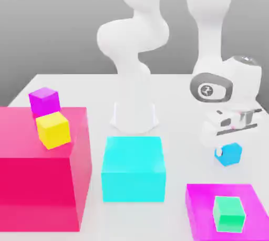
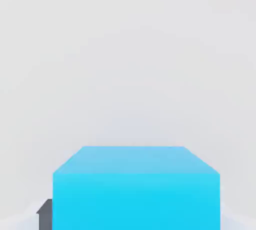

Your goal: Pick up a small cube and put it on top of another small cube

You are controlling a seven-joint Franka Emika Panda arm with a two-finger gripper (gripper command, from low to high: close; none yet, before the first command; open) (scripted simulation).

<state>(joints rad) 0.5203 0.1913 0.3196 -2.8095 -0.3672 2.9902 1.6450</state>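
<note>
While tool (image 2: 136,219), closed to cube's width, grips small cube (image 1: 230,154), cube sits square, sides roughly equal.

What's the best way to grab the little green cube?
Try the small green cube from straight above, pinching two opposite upright sides. It sits flat on the magenta block, and its top and visible sides look uncovered.

Simulated robotics lab, 1 white robot arm (image 1: 134,35), plain gray backdrop

Gray backdrop (image 1: 63,19), darker toward horizon — pale, smooth floor (image 1: 178,114) below.
</note>
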